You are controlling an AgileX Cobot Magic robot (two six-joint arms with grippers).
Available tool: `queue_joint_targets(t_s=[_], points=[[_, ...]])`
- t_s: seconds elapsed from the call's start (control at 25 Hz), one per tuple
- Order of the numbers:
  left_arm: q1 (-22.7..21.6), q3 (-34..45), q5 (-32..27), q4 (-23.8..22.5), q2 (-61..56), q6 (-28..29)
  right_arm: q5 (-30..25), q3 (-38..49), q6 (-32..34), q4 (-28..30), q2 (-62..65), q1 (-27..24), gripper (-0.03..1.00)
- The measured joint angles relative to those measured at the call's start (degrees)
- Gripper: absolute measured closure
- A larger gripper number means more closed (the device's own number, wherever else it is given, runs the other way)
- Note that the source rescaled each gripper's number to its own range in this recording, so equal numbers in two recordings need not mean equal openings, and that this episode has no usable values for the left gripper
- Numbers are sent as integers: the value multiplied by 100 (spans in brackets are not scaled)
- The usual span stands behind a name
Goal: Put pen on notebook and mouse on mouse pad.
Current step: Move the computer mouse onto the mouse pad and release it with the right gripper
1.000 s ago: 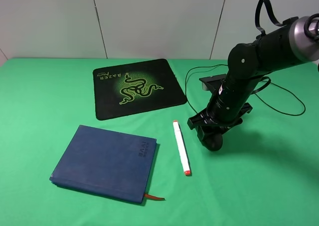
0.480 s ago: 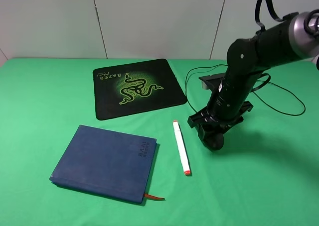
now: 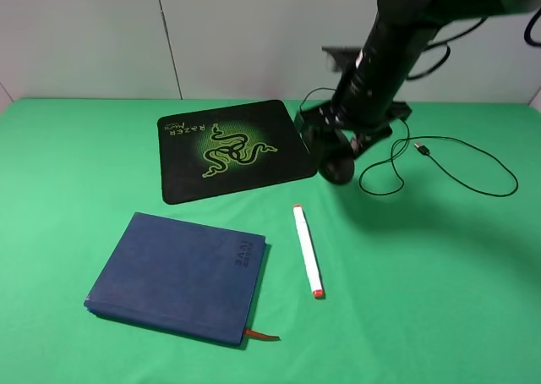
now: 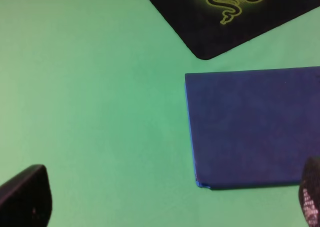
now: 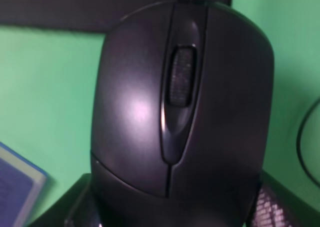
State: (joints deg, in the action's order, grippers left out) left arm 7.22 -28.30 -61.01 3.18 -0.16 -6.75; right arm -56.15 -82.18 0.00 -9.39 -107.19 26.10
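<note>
Green table (image 3: pixel 439 299), seen from up high. Black mouse pad (image 3: pixel 232 150) at 11 o'clock from the middle. Blue notebook (image 3: pixel 182 276) at 7 o'clock.

Doing the mouse step now. Right gripper (image 3: pixel 338 156) closed snug on the mouse (image 5: pixel 182 112), seemingly up off the table, just beside the pad's edge at 3 o'clock.

Left gripper (image 4: pixel 167 197) spread wide, holding nothing, near the notebook's corner.

White pen (image 3: pixel 308 250) lying at 3 o'clock from the notebook, not yet on it.

Next, probably: slide toward 9 o'clock over the pad, go down softly, let go. Mind the cable (image 3: pixel 456 168).
</note>
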Motion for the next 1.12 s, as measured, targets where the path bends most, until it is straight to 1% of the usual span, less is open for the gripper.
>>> queue_joint_targets(t_s=[0.12,0.44,0.72,0.96,1.12], points=[[0,0,0,0,0,0,-194,-463,-50,-138,0,0,39],[0,0,0,0,0,0,-226,-1328,-76,-204,-173,0,39],[0,0,0,0,0,0,-503,-2245,0,-234,-1044,0,39],[0,0,0,0,0,0,-531,-2913,0,-397,-1820,12,39],[0,0,0,0,0,0,-532,-3394,0,-430,-2409,220,39]])
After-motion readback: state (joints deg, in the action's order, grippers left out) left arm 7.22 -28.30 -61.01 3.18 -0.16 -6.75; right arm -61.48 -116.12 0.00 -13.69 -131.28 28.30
